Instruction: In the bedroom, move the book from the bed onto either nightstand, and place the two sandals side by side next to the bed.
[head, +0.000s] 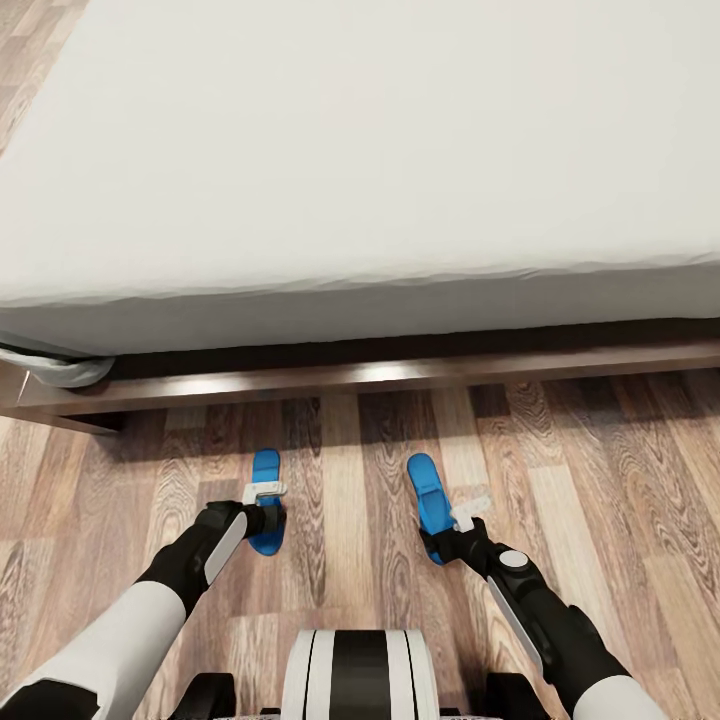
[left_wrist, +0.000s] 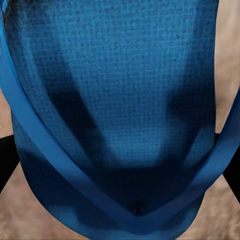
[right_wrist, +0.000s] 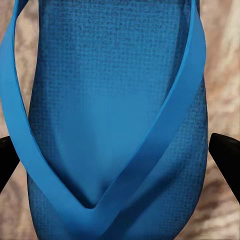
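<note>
Sandals first: two bright blue ones lie flat on the brown wood-plank floor (head: 350, 470) near the bed's side, heels toward the frame. On the head view's clock face the left sandal (head: 266, 500) sits at about seven o'clock from centre and the right sandal (head: 432, 500) at about five, apart with bare planks between them, the right one angled slightly. Left end effector (head: 264, 510) is down over the left sandal's toe half, and its wrist camera shows the textured blue footbed (left_wrist: 115, 100) with the V strap (left_wrist: 140, 217) close up, dark fingertips (left_wrist: 7, 160) at both edges flanking the sole; whether they press it I cannot tell. Right end effector (head: 450, 535) sits at the right sandal's toe end, its fingers (right_wrist: 227, 150) standing clear of the sole (right_wrist: 115, 100), spread wide. Beyond, toward twelve o'clock, the bed's dark-brown frame (head: 400, 372) carries the off-white mattress (head: 360, 150).
</note>
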